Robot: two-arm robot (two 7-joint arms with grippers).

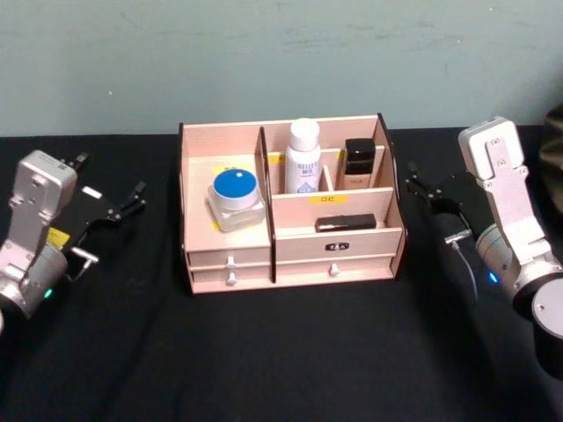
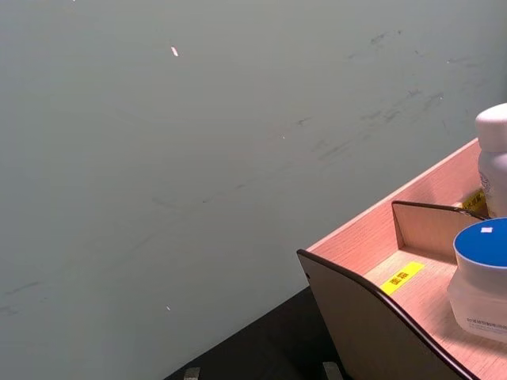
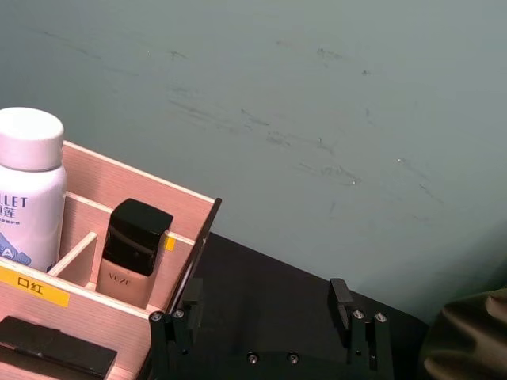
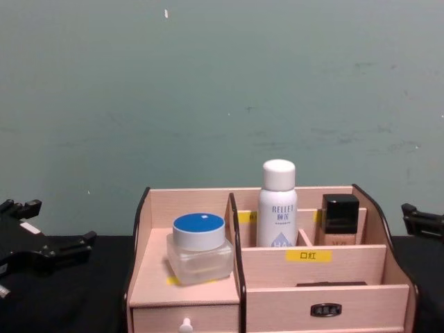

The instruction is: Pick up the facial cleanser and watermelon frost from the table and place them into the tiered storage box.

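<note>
Your left arm (image 1: 31, 242) sits low at the left edge of the head view, its silver wrist angled up and inward. Your left gripper (image 1: 110, 204) points toward the middle, fingers spread apart and holding nothing; in the chest view it shows as black fingers (image 4: 66, 246) at the lower left. Your right arm (image 1: 515, 233) mirrors it on the right side, wrist tilted inward. Your right gripper (image 1: 427, 192) points toward the middle too, its two fingers (image 3: 341, 297) standing apart and empty in the right wrist view.
</note>
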